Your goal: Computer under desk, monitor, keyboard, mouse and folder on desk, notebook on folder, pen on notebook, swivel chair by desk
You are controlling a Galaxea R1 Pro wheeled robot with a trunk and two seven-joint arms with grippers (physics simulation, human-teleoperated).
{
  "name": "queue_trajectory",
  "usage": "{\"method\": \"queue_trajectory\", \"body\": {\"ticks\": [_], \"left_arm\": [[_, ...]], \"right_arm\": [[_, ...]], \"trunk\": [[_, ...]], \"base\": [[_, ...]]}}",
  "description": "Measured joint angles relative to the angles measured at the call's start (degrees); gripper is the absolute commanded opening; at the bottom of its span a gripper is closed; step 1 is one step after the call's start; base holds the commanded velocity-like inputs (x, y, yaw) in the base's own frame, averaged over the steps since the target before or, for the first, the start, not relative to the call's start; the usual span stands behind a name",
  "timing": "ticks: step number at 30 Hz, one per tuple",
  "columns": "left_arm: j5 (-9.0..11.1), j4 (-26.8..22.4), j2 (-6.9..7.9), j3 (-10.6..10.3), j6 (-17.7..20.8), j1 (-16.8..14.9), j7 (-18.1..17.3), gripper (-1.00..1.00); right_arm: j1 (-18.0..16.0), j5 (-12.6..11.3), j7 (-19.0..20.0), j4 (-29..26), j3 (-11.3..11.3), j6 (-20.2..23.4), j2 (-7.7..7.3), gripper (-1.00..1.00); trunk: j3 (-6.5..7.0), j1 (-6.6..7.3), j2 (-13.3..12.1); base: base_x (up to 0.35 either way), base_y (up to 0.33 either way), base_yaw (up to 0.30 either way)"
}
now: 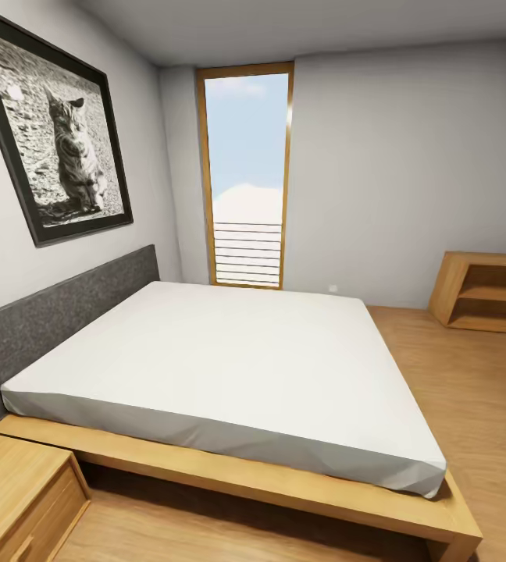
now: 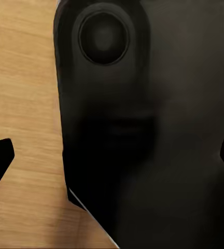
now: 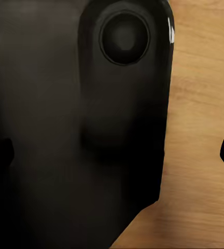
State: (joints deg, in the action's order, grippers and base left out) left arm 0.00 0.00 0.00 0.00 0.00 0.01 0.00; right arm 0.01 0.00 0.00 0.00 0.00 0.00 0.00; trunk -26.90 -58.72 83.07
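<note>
Your head camera faces a bed (image 1: 229, 367) with a white mattress, a grey headboard (image 1: 50, 320) and a framed cat picture (image 1: 54, 129) above it. A tall window (image 1: 247, 176) stands behind, a light-wood shelf unit (image 1: 483, 293) to the right. Both the left end effector (image 2: 112, 155) and the right end effector (image 3: 114, 155) are released, fingertips wide apart over the wooden floor (image 2: 24, 104), empty.
</note>
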Motion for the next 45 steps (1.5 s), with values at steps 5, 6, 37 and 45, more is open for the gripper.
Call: {"method": "queue_trajectory", "body": {"ticks": [5,6,37,45], "left_arm": [[-0.07,-1.11,-1.29,-0.22,-0.07,0.31,-0.50,1.00],[-0.07,-1.12,-1.61,-0.22,-0.07,0.31,-0.50,1.00],[0.08,-3.39,-2.74,-0.06,-0.08,0.31,-0.48,1.00],[0.08,-12.70,-3.07,-0.01,-0.10,0.29,-0.48,1.00]], "right_arm": [[-0.33,0.09,-0.24,-1.08,0.09,0.98,1.21,1.00],[-0.33,0.09,-0.24,-1.09,0.08,0.98,1.22,1.00],[-0.33,-0.19,-0.24,-1.81,0.15,-9.08,1.43,1.00],[-0.32,-0.22,-0.24,-1.80,0.14,-31.09,1.51,1.00]], "trunk": [[0.73,0.87,-1.60],[0.91,1.09,-2.00],[6.17,7.90,-14.44],[7.30,9.66,-17.65]], "base": [[0.000,0.000,0.000],[0.000,0.000,0.000],[0.000,0.000,-0.036],[0.000,0.000,-0.100]]}}
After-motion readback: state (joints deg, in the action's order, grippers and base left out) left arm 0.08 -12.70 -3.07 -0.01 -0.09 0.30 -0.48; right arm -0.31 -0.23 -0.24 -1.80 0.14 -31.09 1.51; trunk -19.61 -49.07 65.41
